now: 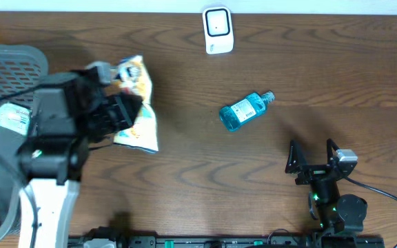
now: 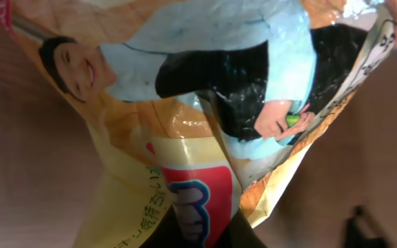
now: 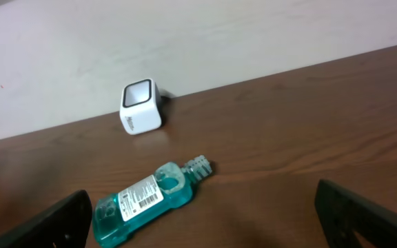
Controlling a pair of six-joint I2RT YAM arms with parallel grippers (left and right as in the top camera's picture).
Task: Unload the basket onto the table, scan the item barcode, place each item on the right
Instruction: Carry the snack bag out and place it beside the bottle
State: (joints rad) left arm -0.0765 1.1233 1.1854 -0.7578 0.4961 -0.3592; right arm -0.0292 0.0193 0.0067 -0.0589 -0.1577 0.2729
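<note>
The left fingers are closed on a snack bag at the left of the surface. The bag fills the left wrist view, and its barcode cannot be made out. A grey basket is cut off at the left edge. The right fingers stand wide apart and empty, near right. On the brown wood a blue bottle lies mid-surface. A white scanner sits at the far edge by a pale wall.

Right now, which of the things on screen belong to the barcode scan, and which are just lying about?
In the job:
- snack bag, held in the shut left fingers
- white scanner at the far edge

Lying about:
- blue bottle, on its side, untouched
- grey basket at the left
- right fingers, open and empty
</note>
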